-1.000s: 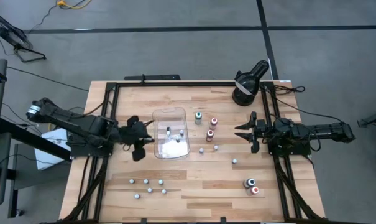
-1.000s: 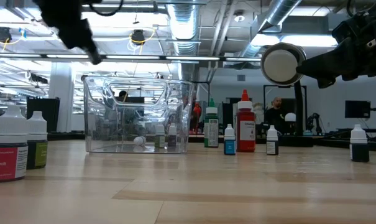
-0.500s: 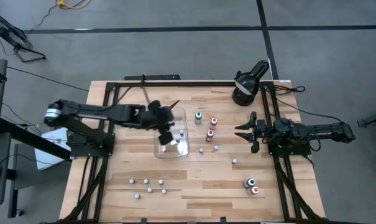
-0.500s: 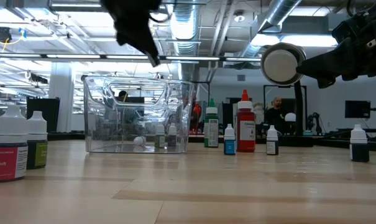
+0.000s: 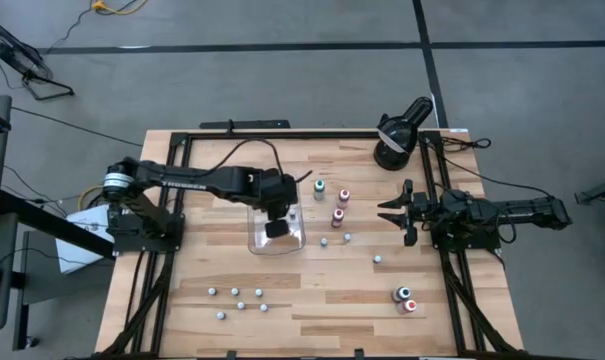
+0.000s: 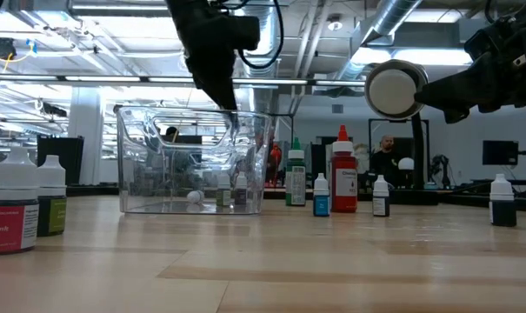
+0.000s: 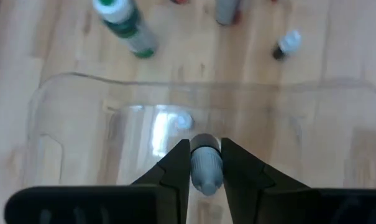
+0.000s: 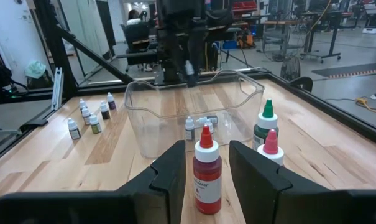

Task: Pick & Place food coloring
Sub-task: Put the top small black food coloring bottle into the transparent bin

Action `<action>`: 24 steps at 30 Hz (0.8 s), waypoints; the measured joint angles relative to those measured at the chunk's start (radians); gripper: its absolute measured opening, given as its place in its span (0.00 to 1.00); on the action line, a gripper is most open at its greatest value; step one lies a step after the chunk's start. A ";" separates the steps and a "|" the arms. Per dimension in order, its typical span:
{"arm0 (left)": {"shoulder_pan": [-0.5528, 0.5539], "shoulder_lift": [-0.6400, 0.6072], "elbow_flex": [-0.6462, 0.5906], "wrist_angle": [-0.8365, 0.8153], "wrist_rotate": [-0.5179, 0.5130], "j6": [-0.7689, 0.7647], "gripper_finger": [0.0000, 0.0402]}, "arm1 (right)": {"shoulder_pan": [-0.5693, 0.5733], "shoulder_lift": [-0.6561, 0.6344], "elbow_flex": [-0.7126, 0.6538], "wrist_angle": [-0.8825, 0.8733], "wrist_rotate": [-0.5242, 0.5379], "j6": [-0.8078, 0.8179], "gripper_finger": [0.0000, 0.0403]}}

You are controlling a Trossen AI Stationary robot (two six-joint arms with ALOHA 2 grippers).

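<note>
My left gripper (image 5: 276,226) hangs over the clear plastic tray (image 5: 258,190), shut on a tiny grey-and-white food coloring bottle (image 7: 205,167). In the low view the gripper (image 6: 229,104) is just above the tray's rim (image 6: 193,110). A few tiny bottles (image 6: 230,191) stand on the tray's floor. More food coloring stands on the wood: taller green (image 5: 319,186), red (image 5: 344,195) and pink (image 5: 337,215) bottles, and small ones at the near left (image 5: 237,296). My right gripper (image 5: 384,213) waits open at the table's right side, apart from the red bottle (image 8: 207,169) in front of it. My left gripper pinches the tiny bottle by its two sides (image 7: 194,169) between its two fingers. The fingers (image 7: 176,168) slant down from the table's left side. The bottle is lifted clear, above the inside of the tray.
A black round lamp-like device (image 5: 396,135) stands at the far right corner. Two wider bottles (image 5: 406,299) stand near the right front. Single small bottles (image 5: 377,259) dot the wood between the tray and my right gripper. A black frame (image 5: 172,180) borders the table.
My left gripper has swung from beside the tray's left side toward the table's right, and now hangs over the tray with its arm stretched out. It has stayed shut. My right arm has kept still.
</note>
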 joint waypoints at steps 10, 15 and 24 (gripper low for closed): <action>-0.014 0.000 0.001 -0.009 0.106 0.228 0.16 | 0.000 0.000 0.000 0.000 0.000 0.000 0.28; -0.034 0.043 0.001 -0.021 0.106 0.334 0.15 | 0.000 0.000 0.000 -0.002 0.000 0.000 0.28; -0.062 0.118 0.035 -0.030 0.098 0.384 0.16 | 0.000 0.003 0.000 0.000 0.000 0.000 0.28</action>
